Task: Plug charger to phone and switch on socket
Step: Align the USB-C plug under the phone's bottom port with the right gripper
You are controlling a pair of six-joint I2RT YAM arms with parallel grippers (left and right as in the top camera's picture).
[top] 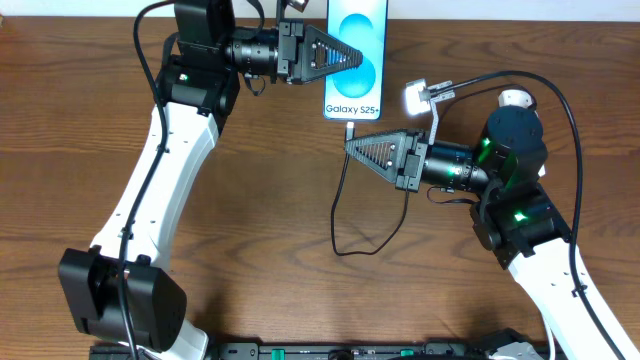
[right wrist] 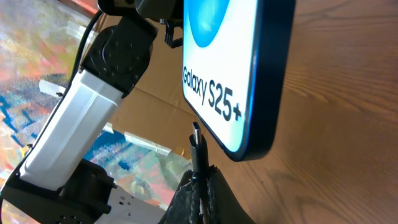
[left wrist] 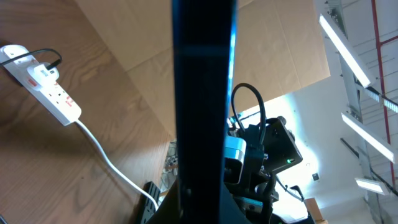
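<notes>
Overhead, upper centre, we see the left gripper pinching the phone, we judge to present its port to the charger clamped in the right gripper. Left wrist: the phone's dark edge fills the middle; the socket lies upper left. Right wrist: 2 fingers closed on the plug, just below the phone.

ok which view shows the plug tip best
The right wrist view: the plug tip is large and sharp, right by the phone. Overhead shows it only as a tiny speck, and the left wrist view doesn't show it.
</notes>
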